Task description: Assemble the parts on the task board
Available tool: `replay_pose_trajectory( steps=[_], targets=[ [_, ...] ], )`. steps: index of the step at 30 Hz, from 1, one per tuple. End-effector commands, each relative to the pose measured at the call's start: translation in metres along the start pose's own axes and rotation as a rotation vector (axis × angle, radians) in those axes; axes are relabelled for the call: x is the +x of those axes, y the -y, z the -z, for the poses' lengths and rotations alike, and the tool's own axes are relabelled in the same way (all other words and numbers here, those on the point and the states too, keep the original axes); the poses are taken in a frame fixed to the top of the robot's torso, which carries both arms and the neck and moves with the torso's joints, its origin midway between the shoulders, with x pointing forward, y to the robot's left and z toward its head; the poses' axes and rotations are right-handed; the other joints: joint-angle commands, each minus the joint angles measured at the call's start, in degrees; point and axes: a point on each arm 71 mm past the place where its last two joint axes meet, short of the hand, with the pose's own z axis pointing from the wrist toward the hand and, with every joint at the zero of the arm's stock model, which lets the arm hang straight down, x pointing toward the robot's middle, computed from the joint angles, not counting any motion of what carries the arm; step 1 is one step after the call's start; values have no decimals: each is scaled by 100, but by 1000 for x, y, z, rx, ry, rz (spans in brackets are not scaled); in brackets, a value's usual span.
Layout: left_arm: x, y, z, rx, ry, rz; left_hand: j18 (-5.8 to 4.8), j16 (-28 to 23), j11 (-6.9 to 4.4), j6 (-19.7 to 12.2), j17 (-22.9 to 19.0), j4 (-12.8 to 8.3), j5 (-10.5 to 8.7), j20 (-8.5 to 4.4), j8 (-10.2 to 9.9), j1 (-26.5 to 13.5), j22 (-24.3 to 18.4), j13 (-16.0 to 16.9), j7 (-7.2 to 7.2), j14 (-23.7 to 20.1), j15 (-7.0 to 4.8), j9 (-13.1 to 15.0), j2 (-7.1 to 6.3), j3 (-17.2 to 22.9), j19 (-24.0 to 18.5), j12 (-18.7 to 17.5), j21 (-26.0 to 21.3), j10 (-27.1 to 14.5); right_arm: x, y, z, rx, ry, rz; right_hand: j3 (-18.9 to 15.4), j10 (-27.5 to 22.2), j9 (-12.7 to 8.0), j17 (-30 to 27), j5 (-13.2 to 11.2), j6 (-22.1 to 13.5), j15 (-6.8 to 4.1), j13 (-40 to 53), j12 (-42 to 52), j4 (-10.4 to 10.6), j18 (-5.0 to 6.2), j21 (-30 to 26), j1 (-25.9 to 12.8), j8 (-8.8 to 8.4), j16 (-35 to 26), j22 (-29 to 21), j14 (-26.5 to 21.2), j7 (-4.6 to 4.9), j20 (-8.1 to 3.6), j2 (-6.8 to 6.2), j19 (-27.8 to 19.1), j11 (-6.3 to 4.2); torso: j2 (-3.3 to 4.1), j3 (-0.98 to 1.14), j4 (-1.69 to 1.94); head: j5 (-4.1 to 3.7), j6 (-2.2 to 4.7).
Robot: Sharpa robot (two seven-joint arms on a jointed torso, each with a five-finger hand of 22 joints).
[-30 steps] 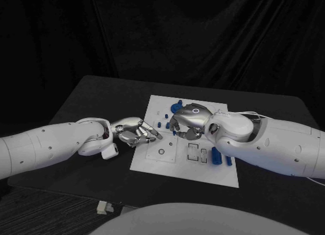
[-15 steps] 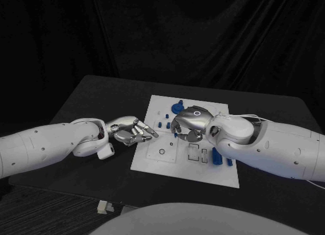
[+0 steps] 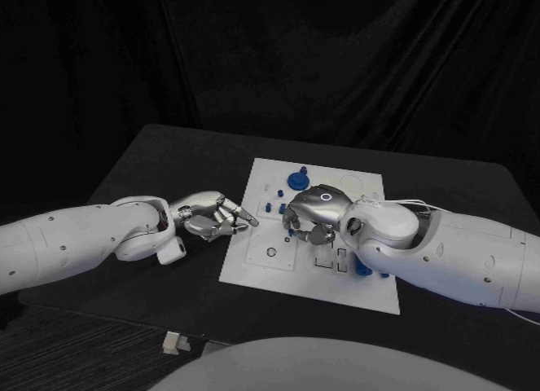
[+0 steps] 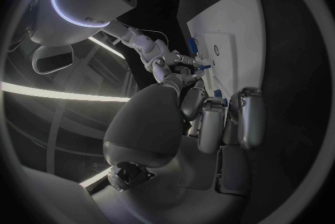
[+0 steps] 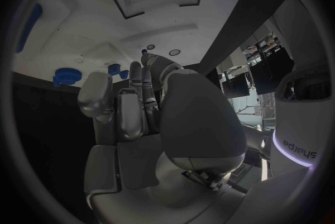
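Right hand over the white board, left hand at its left edge, mid-frame.

Right hand (image 3: 313, 213) curled down onto the board (image 3: 340, 285) at frame centre, fingertips among small blue parts (image 3: 296, 233); grip on one impossible to tell. Left hand (image 3: 211, 217) just left of the board's edge, fingers curled in, nothing visibly held. Round blue part (image 3: 299, 177) standing near the board's upper edge; another blue part (image 3: 362, 265) beside the right wrist.
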Motion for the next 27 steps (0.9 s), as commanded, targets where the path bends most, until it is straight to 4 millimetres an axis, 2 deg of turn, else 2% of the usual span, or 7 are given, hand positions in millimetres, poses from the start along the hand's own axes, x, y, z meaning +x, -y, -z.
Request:
replay_pose_trajectory(
  steps=[1, 15, 27],
  targets=[
    [0, 2, 0, 25, 9, -3, -159, 79, -207, 65, 1538, -70, -63, 4, 52, -43, 864, 2447, -25, 625, -63, 28, -113, 294, -48, 1206, -69, 1610, 0, -2, -1, -6, 15, 3, 62, 32, 262, 67, 153, 219, 14, -51, -91, 22, -182, 171, 23, 81, 29, 837, 15, 37, 42, 119, 22, -15, 4, -3, 8, 16, 1],
    [-1, 2, 6, 17, 14, -2, -157, 79, -204, 74, 1538, -70, -63, 6, 54, -50, 862, 2447, -22, 625, -60, 28, -115, 298, -54, 1206, -75, 1610, 2, -3, -2, -5, 16, 0, 58, 43, 263, 64, 147, 221, 12, -58, -97, 23, -181, 171, 19, 80, 27, 836, 15, 34, 42, 120, 22, -18, -3, -2, 1, 36, 1],
    [-1, 1, 6, 8, 10, 0, -153, 79, -201, 85, 1538, -69, -64, 9, 56, -60, 853, 2447, -18, 625, -57, 29, -120, 302, -69, 1206, -88, 1610, 2, -5, -2, -7, 20, -3, 54, 51, 264, 70, 143, 225, 11, -63, -101, 24, -180, 167, 15, 80, 31, 835, 17, 33, 41, 120, 20, -20, 2, 2, -4, 19, 1]
  ],
)
